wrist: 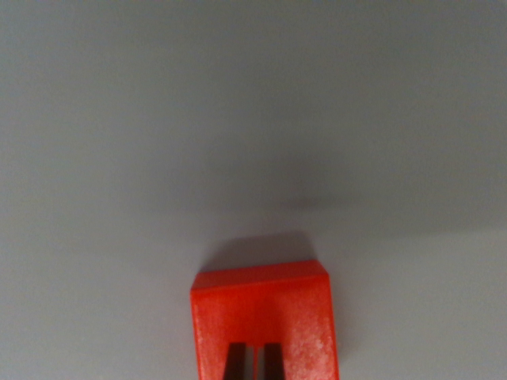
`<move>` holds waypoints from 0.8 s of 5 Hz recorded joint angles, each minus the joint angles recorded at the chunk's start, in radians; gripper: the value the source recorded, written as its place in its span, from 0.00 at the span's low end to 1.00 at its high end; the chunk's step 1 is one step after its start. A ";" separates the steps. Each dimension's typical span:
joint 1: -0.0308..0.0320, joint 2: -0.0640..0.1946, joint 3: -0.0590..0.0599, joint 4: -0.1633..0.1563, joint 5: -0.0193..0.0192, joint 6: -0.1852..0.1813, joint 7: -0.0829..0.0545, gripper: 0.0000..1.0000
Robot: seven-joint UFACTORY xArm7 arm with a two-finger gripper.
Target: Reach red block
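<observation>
Here, the red block (265, 321) lies on the grey table (238, 119) at the bottom centre of the wrist view, directly under two dark fingertips (235, 360) of the hand (253, 362), which stand narrowly parted without pinching anything. Bare table surrounds the block on the visible sides.

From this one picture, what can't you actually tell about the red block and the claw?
- The red block: its lower part is cut off by the bottom edge of the wrist view.
- The claw: only two dark tips show at the bottom edge in front of the block; whether they touch it, or whether the claw is open or shut, cannot be told.
- The grey surface: blurred and featureless, so its edges and anything farther off are unknown.
</observation>
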State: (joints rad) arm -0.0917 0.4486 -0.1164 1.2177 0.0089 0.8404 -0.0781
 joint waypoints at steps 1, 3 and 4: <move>-0.0021 0.008 -0.002 -0.006 -0.0005 -0.014 -0.001 0.00; -0.0033 0.012 -0.003 -0.010 -0.0007 -0.022 -0.001 0.00; -0.0033 0.012 -0.003 -0.010 -0.0007 -0.022 -0.001 0.00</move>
State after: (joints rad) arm -0.0950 0.4610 -0.1190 1.2081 0.0082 0.8189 -0.0793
